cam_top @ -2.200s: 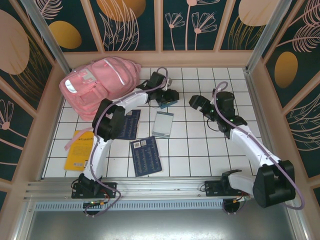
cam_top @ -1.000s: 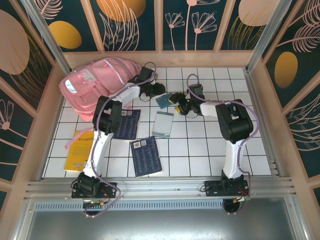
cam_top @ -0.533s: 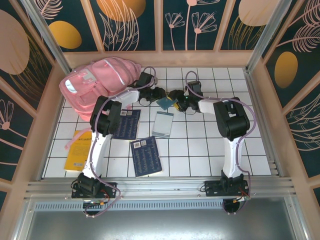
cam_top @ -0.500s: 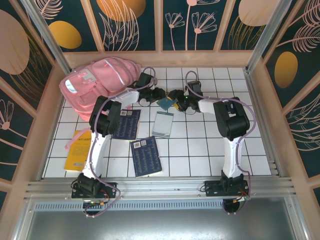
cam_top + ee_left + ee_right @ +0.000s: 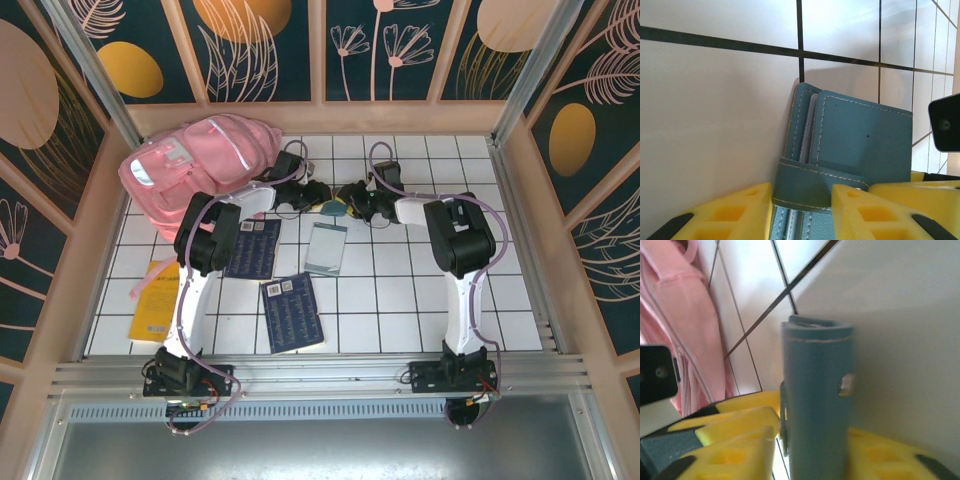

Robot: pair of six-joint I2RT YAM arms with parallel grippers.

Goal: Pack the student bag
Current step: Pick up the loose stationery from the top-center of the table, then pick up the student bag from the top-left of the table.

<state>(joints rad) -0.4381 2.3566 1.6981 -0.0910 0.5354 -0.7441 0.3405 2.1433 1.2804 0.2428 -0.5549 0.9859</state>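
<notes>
The left fingers (image 5: 740, 210) and the right fingers (image 5: 735, 427), yellow, both clamp a small teal stitched leather wallet (image 5: 860, 135) over the white tiled worktop (image 5: 715, 100), near the big soft pink backpack (image 5: 195, 165).

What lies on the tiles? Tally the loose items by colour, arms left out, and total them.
pink backpack: 1
yellow book: 1
dark blue booklets: 2
grey notebook: 1
teal case: 1
Total: 6
</notes>
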